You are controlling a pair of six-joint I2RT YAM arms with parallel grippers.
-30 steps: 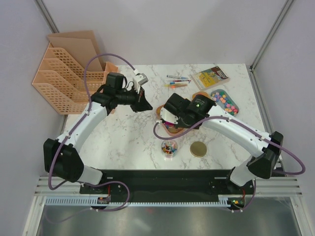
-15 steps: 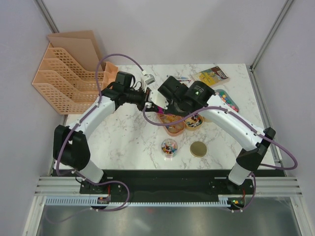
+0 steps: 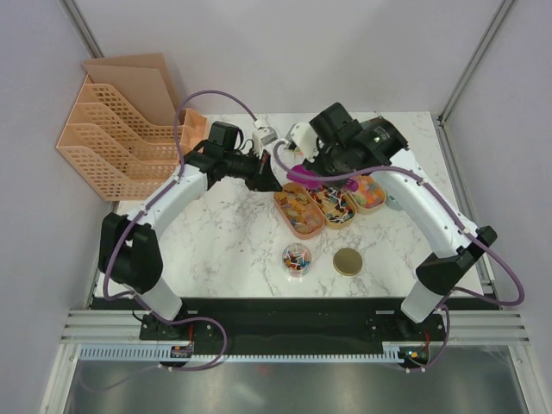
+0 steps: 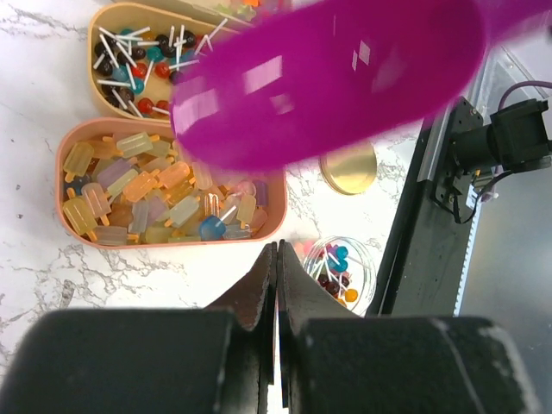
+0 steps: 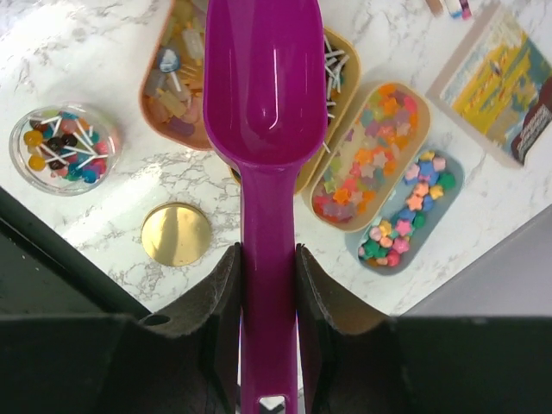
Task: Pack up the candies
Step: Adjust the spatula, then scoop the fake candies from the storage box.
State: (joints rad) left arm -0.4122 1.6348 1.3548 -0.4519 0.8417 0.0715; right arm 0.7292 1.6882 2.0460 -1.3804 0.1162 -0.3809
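Spreading across the marble table (image 3: 216, 233), four oblong trays (image 3: 306, 231) lie below the right tool (image 5: 268, 259), which pinches a purple scoop (image 5: 263, 86) by its handle, and beside the left tool (image 4: 277, 259), pressed together and empty, with the candies (image 4: 147, 194) filling them.

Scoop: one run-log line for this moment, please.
right end effector: shut on scoop | scoop: empty, above candies | left end effector: shut, empty | jar: open
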